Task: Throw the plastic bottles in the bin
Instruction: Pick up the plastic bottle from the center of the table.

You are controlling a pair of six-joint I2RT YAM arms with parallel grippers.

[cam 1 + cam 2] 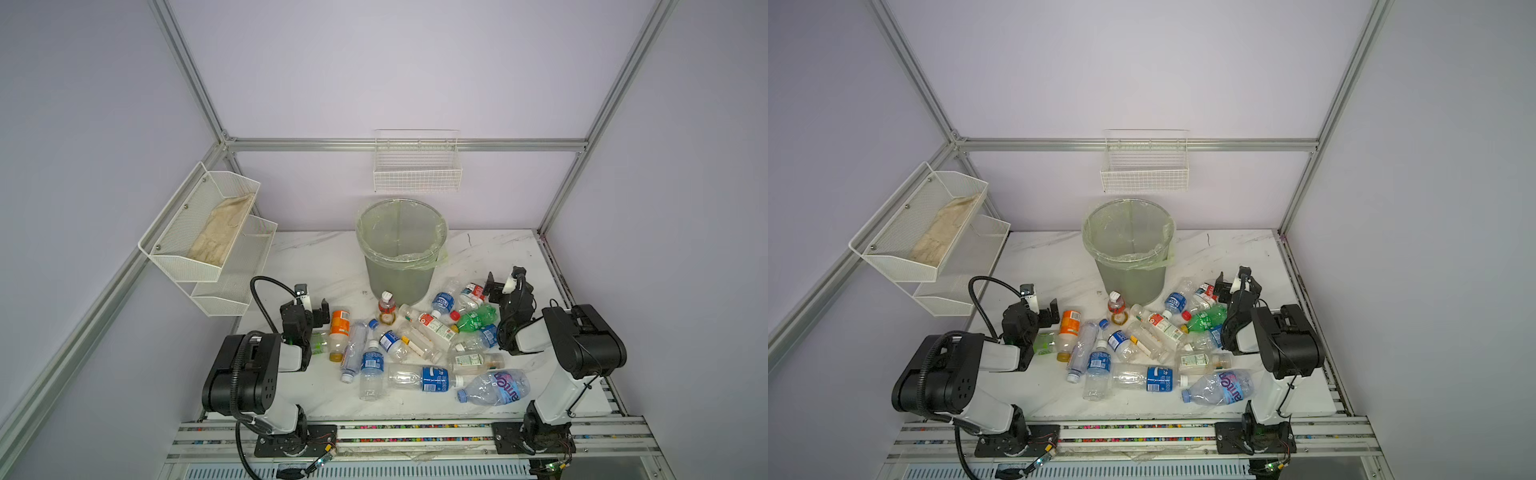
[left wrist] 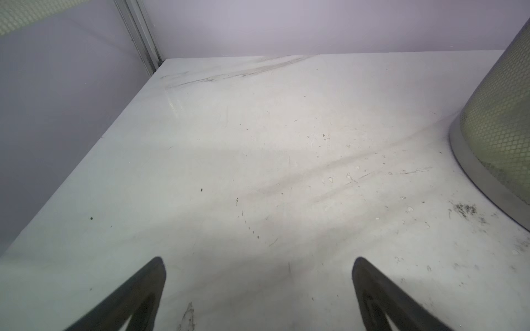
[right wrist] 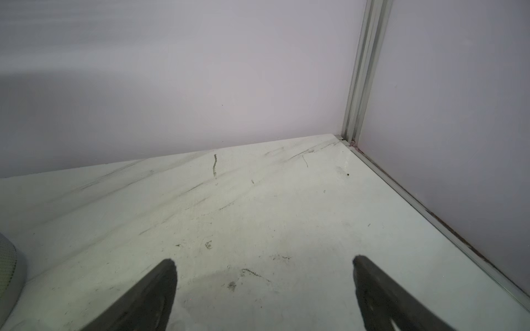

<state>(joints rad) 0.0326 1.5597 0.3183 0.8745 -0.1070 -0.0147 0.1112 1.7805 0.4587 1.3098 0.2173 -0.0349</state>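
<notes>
Two arms (image 1: 249, 374) folded low, left claw (image 1: 314, 306) wide, right claw (image 1: 503, 283) wide, both empty

It was a robotics lab cell. Aluminium framing (image 1: 311, 144) and plain lilac panels (image 1: 395, 62) enclosed a marble-patterned bench (image 1: 316, 257), with two robot arms (image 1: 249, 374) mounted on a rail (image 1: 415, 434) at the bench's near edge.

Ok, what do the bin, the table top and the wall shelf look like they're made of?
Bin: fine grey mesh, probably metal, with a thin pale green plastic liner. Table top: glossy white with grey veins, marble or a lookalike. Shelf: white-coated perforated mesh, likely metal.
</notes>
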